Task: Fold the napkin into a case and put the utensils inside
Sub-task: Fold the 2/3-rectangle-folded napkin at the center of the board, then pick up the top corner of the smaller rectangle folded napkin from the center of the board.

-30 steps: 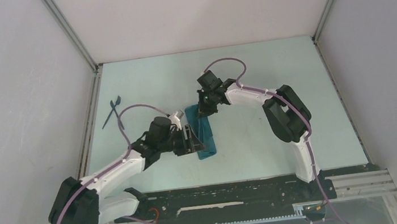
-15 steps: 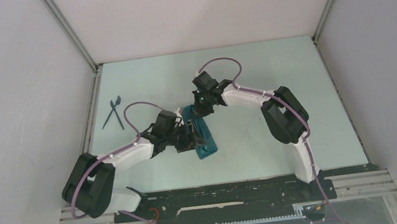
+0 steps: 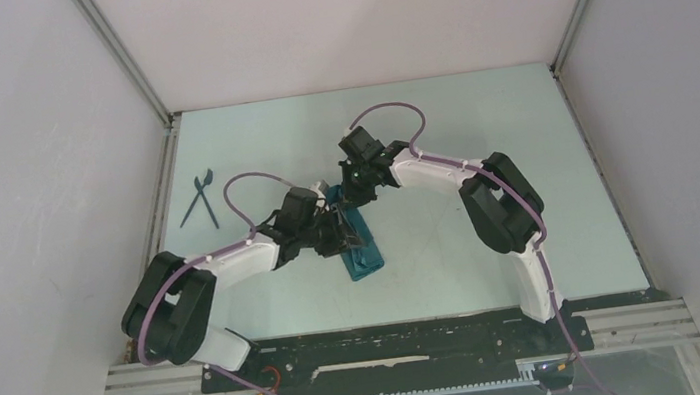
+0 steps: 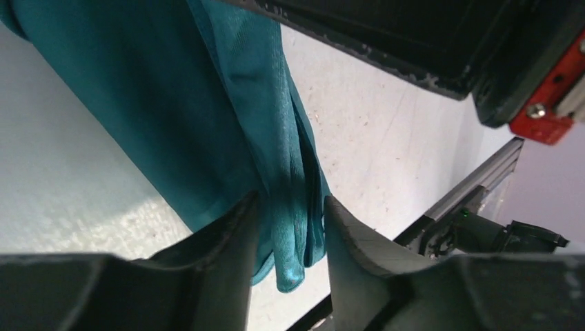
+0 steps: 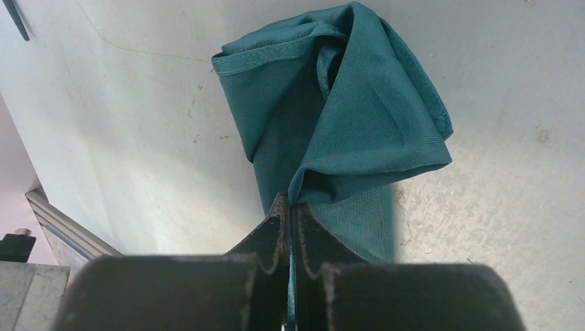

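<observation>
Presently the napkin (image 3: 363,256) lies mid-table as a narrow oblong, long axis running away from the arms. The fold is partly made. The far end is loose and rumpled, with one flap raised in a peak, so I judge the case not yet finished.

The right gripper (image 5: 290,207) is closed tight on a thin edge of that raised flap at the far end. The left gripper (image 4: 290,224) stands at the napkin's left flank, jaws part-way apart with a doubled fold of cloth filling the gap. Whether that fold is actually pinched cannot be told.

The utensils (image 3: 202,197), two dark slim pieces crossed in a V, lie near the left edge, well apart from the napkin. Their insertion is wholly outstanding. In my judgement the fold must be closed and flattened first.

The table (image 3: 478,121) is pale green, matt, lightly scuffed and speckled. Plain white walls (image 3: 344,17) enclose it on three sides. A metal rail (image 3: 427,361) carries the arm bases at the near edge.
</observation>
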Controlling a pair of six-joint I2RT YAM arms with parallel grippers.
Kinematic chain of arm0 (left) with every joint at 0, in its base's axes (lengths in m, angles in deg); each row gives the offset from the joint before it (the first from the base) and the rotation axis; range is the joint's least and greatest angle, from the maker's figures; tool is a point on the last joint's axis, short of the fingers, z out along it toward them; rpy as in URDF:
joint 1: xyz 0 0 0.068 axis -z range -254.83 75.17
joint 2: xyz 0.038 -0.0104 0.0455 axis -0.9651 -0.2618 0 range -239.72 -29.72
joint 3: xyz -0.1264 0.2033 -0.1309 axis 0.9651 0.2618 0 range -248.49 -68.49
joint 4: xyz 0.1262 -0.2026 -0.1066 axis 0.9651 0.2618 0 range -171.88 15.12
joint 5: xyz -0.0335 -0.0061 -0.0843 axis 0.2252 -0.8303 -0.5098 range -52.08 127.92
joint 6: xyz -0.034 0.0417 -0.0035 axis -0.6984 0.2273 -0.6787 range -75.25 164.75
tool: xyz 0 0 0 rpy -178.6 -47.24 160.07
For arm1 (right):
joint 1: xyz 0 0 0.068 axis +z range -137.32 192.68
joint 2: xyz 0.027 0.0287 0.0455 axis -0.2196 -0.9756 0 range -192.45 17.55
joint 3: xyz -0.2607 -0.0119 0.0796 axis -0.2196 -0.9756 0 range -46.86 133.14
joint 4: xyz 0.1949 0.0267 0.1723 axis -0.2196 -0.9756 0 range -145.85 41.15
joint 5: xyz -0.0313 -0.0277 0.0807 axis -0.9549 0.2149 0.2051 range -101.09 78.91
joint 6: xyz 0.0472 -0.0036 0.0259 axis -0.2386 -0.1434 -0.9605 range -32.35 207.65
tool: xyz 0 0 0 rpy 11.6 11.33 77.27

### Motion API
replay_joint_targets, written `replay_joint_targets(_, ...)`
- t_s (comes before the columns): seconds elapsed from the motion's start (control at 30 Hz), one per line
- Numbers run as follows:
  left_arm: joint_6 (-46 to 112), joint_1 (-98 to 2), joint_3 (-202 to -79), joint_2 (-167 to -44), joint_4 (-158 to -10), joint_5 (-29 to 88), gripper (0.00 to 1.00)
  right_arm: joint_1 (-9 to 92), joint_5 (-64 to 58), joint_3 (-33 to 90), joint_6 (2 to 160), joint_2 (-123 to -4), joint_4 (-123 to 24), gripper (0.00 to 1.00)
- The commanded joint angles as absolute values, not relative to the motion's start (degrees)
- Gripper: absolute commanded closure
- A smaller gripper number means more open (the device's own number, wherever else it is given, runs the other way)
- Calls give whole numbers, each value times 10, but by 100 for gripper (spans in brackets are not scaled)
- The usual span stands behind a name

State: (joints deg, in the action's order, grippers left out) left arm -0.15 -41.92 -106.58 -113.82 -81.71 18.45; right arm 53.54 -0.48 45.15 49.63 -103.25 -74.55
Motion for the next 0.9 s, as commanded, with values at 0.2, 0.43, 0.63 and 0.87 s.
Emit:
replay_joint_targets(0.2,-15,-416,-1041,-1110,-845,252,100,540,4,447,501,-1011,-733,98)
replay_joint_targets(0.43,-35,-420,-986,-1098,-882,254,100,507,65,389,449,-976,-682,50)
replay_joint_targets(0.63,-38,-420,-977,-1101,-894,250,100,487,87,329,448,-930,-645,26)
replay_joint_targets(0.87,-37,-420,-978,-1104,-898,245,100,455,137,260,416,-920,-561,21)
